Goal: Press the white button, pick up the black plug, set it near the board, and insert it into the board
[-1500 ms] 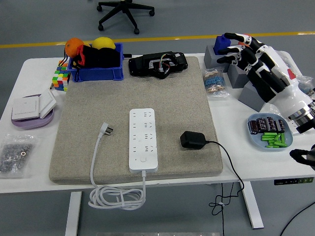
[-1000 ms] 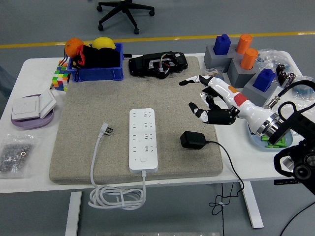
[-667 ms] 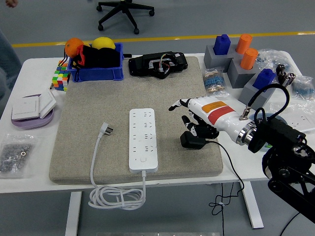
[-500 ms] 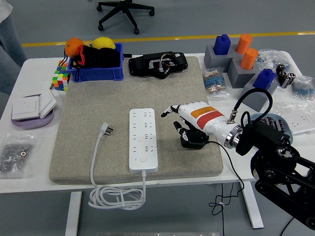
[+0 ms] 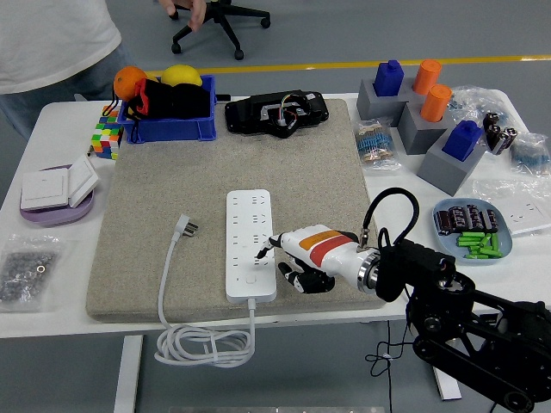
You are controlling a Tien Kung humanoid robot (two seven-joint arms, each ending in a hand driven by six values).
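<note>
the right robot hand (image 5: 288,258) lies low over the grey felt mat (image 5: 172,198), just beside the right edge of the white rectangular power strip (image 5: 250,245). its index finger reaches left over the strip's lower half while the other fingers curl underneath; it grips nothing that shows. the strip's small white button (image 5: 250,278) sits near the strip's near end, just left of and slightly nearer than the fingertip, so the press seems to call for a short move left and toward the desk's near edge, then down. the strip's long axis runs from the near edge away toward the far side. the black plug adapter is partly visible, its top edge showing just behind the right hand; the rest is hidden under the robot hand, and its thin black cable (image 5: 411,303) shows past the desk (image 5: 60,310) edge. the left robot hand is out of view, so the right one does this work. a person (image 5: 52,43) stands at the far left corner.
</note>
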